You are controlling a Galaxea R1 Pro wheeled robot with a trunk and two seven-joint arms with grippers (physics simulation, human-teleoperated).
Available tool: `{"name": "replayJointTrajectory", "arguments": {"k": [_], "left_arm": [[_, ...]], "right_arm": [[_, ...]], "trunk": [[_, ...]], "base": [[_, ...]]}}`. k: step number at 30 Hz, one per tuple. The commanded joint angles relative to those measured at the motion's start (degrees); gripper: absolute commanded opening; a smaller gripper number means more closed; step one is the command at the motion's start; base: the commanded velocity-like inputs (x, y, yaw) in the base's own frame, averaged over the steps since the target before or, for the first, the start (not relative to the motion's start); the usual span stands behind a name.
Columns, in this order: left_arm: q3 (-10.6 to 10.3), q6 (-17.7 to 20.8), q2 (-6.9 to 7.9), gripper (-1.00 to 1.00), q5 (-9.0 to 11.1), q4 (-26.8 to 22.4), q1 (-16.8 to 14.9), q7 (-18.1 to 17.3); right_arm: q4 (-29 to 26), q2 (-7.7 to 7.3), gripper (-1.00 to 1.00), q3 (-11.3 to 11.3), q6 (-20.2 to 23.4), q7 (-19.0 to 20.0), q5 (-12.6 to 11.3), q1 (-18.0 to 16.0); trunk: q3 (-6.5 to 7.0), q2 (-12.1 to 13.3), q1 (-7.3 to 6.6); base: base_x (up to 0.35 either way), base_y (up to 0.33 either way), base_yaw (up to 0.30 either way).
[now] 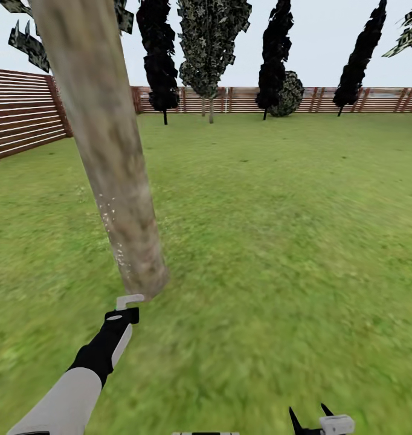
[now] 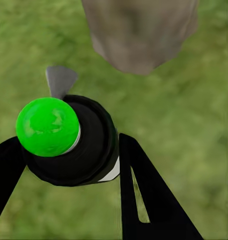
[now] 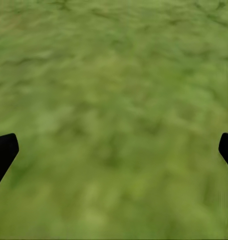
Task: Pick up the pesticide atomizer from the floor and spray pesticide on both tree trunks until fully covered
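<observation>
A thick pale mottled tree trunk [image 1: 112, 163] leans up from the lawn [image 1: 278, 241] at the left, with white specks [image 1: 109, 217] scattered on its lower part. My left gripper [image 1: 126, 314] is just in front of the trunk's base and is shut on the pesticide atomizer [image 2: 76, 145]. The atomizer has a black body, a bright green cap [image 2: 47, 126] and a grey nozzle [image 2: 59, 80] that points at the trunk base [image 2: 141, 30]. Its nozzle [image 1: 130, 299] is clear of the trunk. My right gripper [image 1: 309, 415] hangs low at the bottom edge, its fingertips [image 3: 3, 152] wide apart over bare grass.
A brown slat fence [image 1: 25, 112] runs along the left and back of the lawn. Thin dark trees [image 1: 157, 54] and a bush [image 1: 289, 93] stand by the back fence. Jagged foliage [image 1: 408, 33] shows at the top right corner. Open grass stretches to the right.
</observation>
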Motion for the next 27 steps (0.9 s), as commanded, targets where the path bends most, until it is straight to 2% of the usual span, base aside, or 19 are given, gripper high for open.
{"name": "replayJointTrajectory", "arguments": {"k": [1, 10, 22, 27], "left_arm": [[0.00, 0.00, 0.00, -1.00, -0.01, -0.01, 0.00, 0.01], [0.00, 0.00, -0.09, -1.00, -0.01, -0.01, 0.00, 0.08], [0.00, -0.01, -0.15, -1.00, 0.09, 0.02, 0.00, 0.10], [0.00, 0.00, -0.10, -1.00, 0.09, 0.02, 0.00, 0.10]], "right_arm": [[0.00, 0.00, 1.00, 0.00, 0.00, 0.00, 0.00, -0.01], [0.00, 0.00, 1.00, 0.10, -0.02, 0.00, 0.09, -0.02], [0.00, 0.00, 1.00, 0.18, -0.02, 0.00, 0.09, -0.01], [0.00, 0.01, 1.00, 0.18, -0.02, 0.00, 0.09, 0.01]], "trunk": [[0.00, 0.00, 0.00], [0.00, 0.00, 0.00], [0.00, 0.00, 0.00], [0.00, 0.00, 0.00]], "base": [[0.096, -0.267, 0.036], [0.093, -0.267, 0.016], [0.093, -0.267, 0.267], [0.093, -0.267, 0.064]]}}
